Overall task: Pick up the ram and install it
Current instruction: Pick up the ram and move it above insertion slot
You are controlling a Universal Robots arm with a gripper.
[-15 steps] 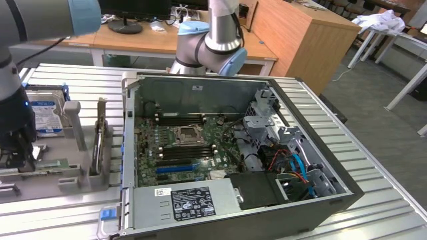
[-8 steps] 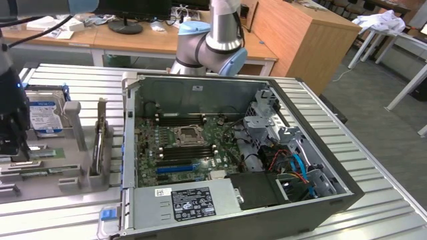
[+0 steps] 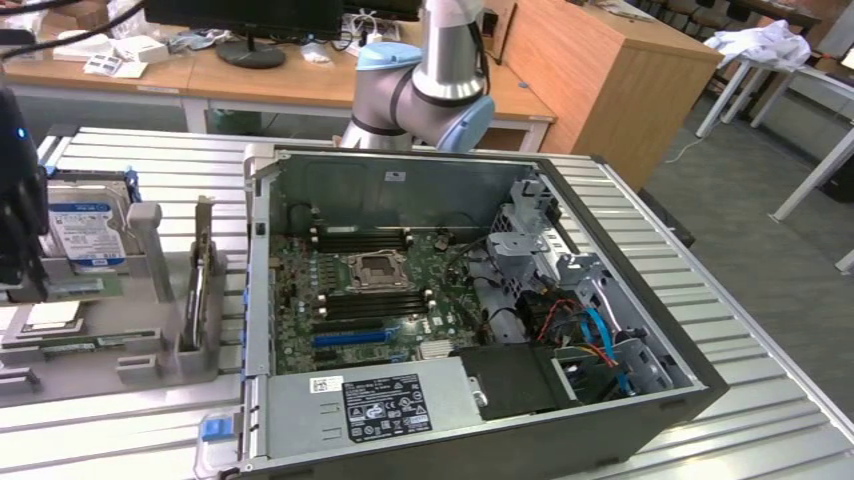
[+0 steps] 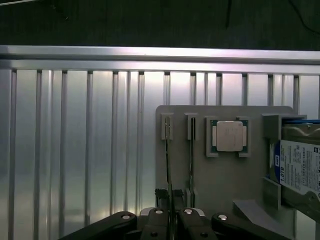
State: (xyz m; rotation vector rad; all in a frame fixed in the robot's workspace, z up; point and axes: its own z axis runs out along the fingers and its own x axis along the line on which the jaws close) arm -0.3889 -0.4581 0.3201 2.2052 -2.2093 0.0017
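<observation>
Wrist view: the gripper (image 4: 170, 216) hangs straight above a grey holder (image 4: 225, 185) that lies on a ribbed metal table (image 4: 75, 150). Its dark linkage sits right over the ram (image 4: 168, 160). The ram is on edge, in line with a narrow slot of the holder, so it appears as one thin line. I cannot tell from either picture whether the gripper is already clamped on the stick. A second thin stick (image 4: 191, 160) stands on edge in the next slot, just beside the ram and parallel to it. Beyond that stick a processor chip (image 4: 229, 136) lies flat in its own recess, and a hard drive (image 4: 300, 170) with a blue and white label sits in the bay past the chip. In the exterior view the holder is at the exterior view's left, with the dark gripper body low over it at that edge of the picture. The arm (image 3: 427, 90) rises behind an open computer case (image 3: 262, 300) that lies on its side near the holder. Inside the case the motherboard (image 3: 300, 300) faces up, with long black slots (image 3: 360, 240) on either side of the processor socket (image 3: 380, 270). The ram is well apart from those slots.
</observation>
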